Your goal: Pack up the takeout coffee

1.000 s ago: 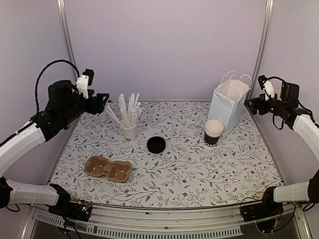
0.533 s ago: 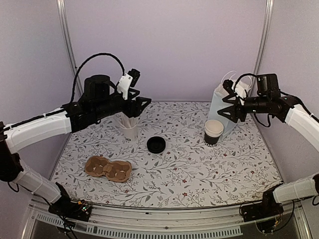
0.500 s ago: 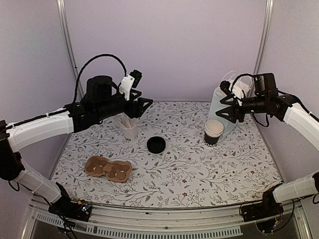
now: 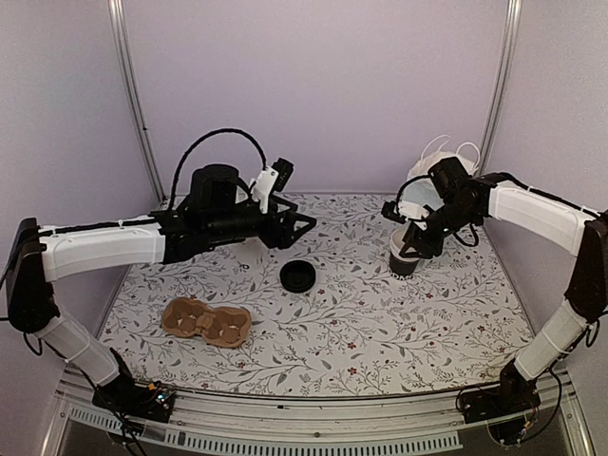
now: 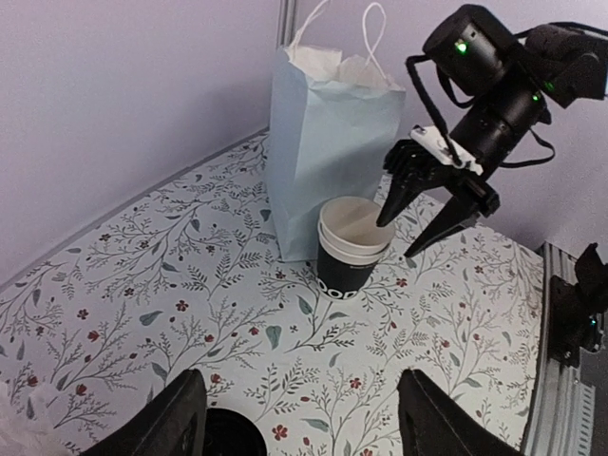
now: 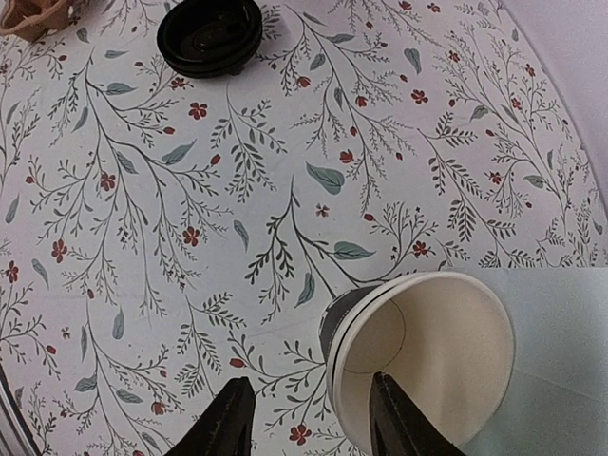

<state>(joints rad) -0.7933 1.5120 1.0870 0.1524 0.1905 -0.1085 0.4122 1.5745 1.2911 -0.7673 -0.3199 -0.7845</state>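
The takeout coffee is two nested black cups (image 4: 407,256) with cream insides, standing against the front of the pale blue bag (image 5: 332,133). My right gripper (image 4: 410,237) hangs open just over the cups. In the right wrist view one finger (image 6: 399,418) lies over the cups' (image 6: 427,351) open mouth and the other stays outside the wall, touching nothing that I can see. My left gripper (image 4: 302,226) is open and empty in mid-air over the table's middle. Its view looks across at the cups (image 5: 353,249) and at the right gripper (image 5: 432,204).
A flat black lid (image 4: 297,275) lies mid-table, below the left gripper. A brown pulp cup carrier (image 4: 206,321) sits at the front left. The white cup of straws (image 4: 249,252) is mostly hidden behind the left arm. The bag (image 4: 425,176) stands at the back right.
Both arms have swung in from the sides. The left gripper now reaches over the table's middle. The right gripper has dropped onto the cups and its jaws have narrowed.
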